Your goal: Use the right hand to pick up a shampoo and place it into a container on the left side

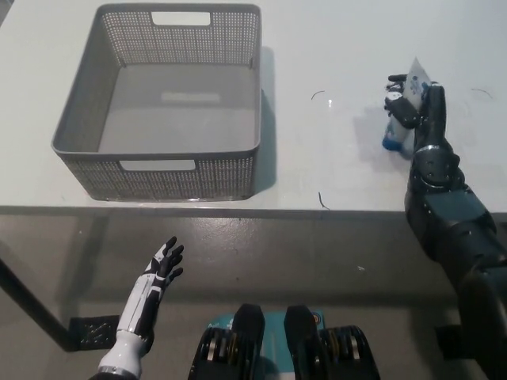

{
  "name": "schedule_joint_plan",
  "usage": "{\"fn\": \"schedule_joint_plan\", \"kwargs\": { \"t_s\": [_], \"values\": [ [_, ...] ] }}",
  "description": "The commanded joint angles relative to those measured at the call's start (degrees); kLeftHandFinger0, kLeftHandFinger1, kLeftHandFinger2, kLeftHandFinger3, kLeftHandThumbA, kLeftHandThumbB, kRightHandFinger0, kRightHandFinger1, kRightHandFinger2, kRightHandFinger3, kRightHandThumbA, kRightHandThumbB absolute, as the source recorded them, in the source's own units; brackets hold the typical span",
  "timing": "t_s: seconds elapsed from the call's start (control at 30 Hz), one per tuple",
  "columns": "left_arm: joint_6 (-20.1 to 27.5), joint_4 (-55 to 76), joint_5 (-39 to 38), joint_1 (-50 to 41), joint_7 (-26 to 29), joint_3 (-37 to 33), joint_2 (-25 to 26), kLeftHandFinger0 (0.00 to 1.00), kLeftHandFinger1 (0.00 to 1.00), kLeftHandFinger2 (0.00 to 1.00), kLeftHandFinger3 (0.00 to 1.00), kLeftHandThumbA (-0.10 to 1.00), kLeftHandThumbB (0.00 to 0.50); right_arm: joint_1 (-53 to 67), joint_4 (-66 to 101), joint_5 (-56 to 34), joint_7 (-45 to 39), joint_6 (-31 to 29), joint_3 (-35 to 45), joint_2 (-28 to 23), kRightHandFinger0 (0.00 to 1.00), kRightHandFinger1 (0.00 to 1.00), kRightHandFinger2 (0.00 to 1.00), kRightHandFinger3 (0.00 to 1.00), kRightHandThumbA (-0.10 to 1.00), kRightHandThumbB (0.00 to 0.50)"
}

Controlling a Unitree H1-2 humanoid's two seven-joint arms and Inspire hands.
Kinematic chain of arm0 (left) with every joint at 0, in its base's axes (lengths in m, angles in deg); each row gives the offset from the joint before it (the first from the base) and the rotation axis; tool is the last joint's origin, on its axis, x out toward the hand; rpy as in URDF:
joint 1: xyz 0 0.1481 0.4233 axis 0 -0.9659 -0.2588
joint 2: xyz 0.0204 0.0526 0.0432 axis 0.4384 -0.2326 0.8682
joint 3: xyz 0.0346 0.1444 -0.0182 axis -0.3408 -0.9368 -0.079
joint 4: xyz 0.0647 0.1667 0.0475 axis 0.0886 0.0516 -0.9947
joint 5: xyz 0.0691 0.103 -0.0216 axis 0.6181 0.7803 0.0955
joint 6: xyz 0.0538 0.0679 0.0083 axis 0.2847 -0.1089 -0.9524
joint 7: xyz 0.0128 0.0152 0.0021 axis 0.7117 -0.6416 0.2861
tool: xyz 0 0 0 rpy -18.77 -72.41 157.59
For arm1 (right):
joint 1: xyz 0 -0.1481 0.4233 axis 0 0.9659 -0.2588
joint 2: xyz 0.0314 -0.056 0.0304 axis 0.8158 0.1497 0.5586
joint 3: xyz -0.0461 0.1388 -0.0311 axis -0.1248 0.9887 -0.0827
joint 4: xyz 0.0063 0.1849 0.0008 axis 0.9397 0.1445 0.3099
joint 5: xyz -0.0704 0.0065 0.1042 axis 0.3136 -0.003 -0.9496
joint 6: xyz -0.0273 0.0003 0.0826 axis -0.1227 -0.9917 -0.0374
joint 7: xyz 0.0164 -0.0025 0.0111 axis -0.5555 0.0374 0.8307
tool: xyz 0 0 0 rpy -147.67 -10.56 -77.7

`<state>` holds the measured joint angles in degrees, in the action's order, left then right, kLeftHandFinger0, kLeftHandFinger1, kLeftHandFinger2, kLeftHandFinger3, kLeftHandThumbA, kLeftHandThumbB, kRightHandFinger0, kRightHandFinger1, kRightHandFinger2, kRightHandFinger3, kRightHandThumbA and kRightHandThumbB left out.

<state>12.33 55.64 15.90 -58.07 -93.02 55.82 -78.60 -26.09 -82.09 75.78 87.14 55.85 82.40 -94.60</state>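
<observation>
Pale white table (333, 166) with faint scuffs above a glossy grey-brown floor (317, 261)

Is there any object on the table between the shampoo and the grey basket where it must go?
Nothing visible stands in the way. The right hand is closed around the shampoo, and only bare white table lies between it and the empty basket. The left hand rests open below the table edge.

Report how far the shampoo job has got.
Done: the right hand has reached the shampoo on the table. In hand: its fingers are wrapped around it, apparently gripping; lift not visible. Left: carry it across and drop it in the grey basket, which holds nothing. The left hand rests open below the table edge.
</observation>
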Motion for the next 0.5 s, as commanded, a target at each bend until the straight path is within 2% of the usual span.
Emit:
{"fn": "schedule_joint_plan", "kwargs": {
  "t_s": [0.0,0.1,0.17,0.47],
  "values": [
    [1.3,1.0,-0.1,0.8,-0.4,-0.2,0.3,1.00,1.00,1.00,1.00,0.97,0.055,-3.2,0.5,-2.6,2.4,-0.5,1.6,-0.5,0.00,0.23,0.61,0.53,-0.10,0.151],
    [1.5,0.8,-0.5,0.8,-0.4,0.0,0.2,1.00,1.00,1.00,1.00,0.95,0.039,-2.6,0.4,-3.7,1.4,-1.4,2.5,-0.6,0.00,0.30,0.65,0.60,-0.10,0.142],
    [1.4,0.7,-0.8,1.1,-0.6,0.0,0.4,1.00,1.00,1.00,1.00,0.95,0.043,-2.7,0.4,-4.3,1.1,-1.3,3.2,-0.8,0.00,0.31,0.66,0.60,-0.10,0.152],
    [1.3,0.7,-1.1,1.5,-0.8,0.1,0.3,1.00,1.00,1.00,1.00,0.96,0.026,-4.3,1.7,-4.8,2.1,-1.2,3.8,-0.7,0.02,0.36,0.73,0.70,-0.10,0.139]
  ]
}}
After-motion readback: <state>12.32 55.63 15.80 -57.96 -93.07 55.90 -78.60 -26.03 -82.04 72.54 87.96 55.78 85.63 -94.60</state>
